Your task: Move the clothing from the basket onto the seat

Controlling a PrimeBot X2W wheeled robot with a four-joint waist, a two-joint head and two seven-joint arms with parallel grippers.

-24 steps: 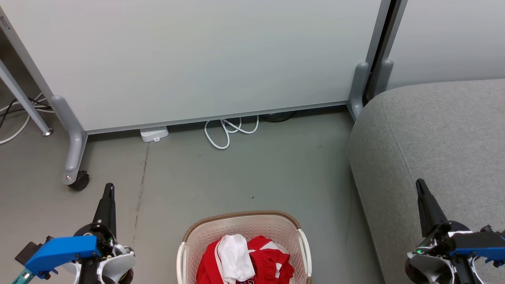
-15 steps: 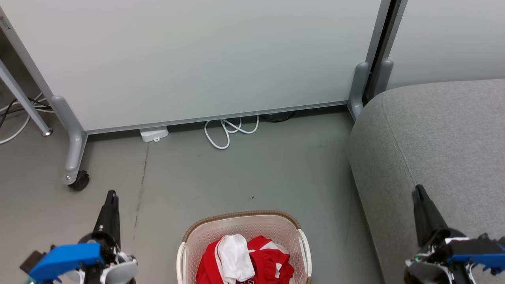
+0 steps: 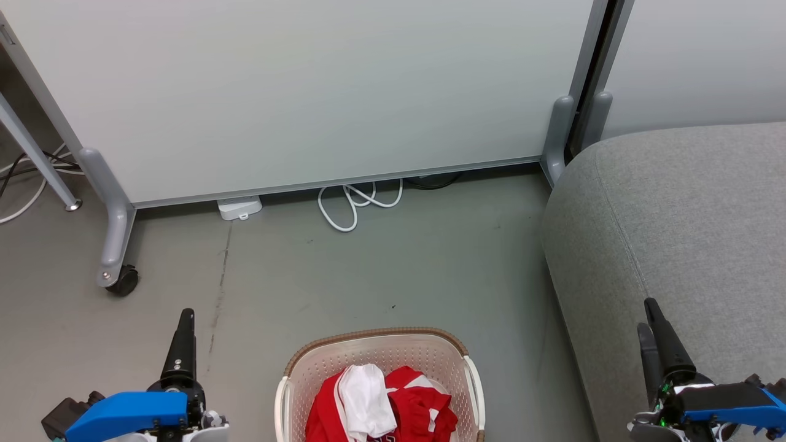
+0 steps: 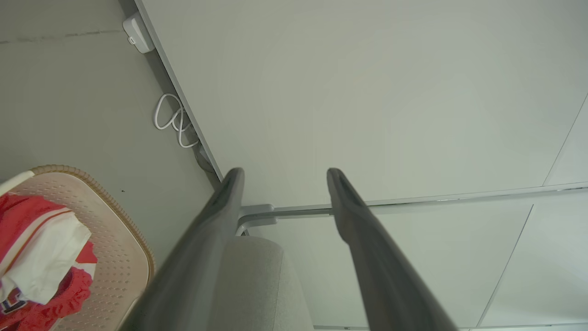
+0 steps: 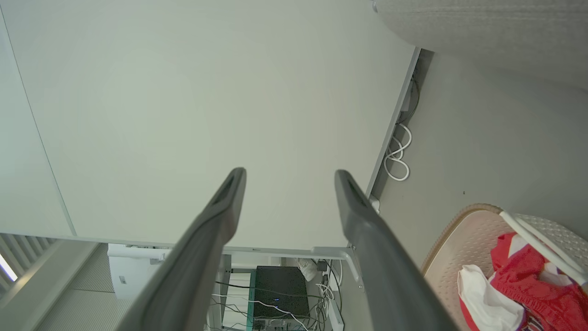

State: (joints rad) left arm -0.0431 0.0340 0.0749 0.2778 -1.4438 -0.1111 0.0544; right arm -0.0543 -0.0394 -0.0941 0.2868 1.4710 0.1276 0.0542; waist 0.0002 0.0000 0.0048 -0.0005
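Red clothing (image 3: 381, 408) with a white part is being held heaped in the cream basket (image 3: 374, 336) on the near floor, left of the grey seat (image 3: 688, 215). The left gripper (image 4: 285, 174) and the right gripper (image 5: 290, 174) are being held wide apart and empty, flanking the basket, the right one over the seat.

Clothing (image 3: 381, 405) in basket (image 3: 374, 342), seat (image 3: 675, 215) right.

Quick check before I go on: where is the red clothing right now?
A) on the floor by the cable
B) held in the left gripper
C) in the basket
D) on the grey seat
C: the red and white clothing lies bunched inside the basket.
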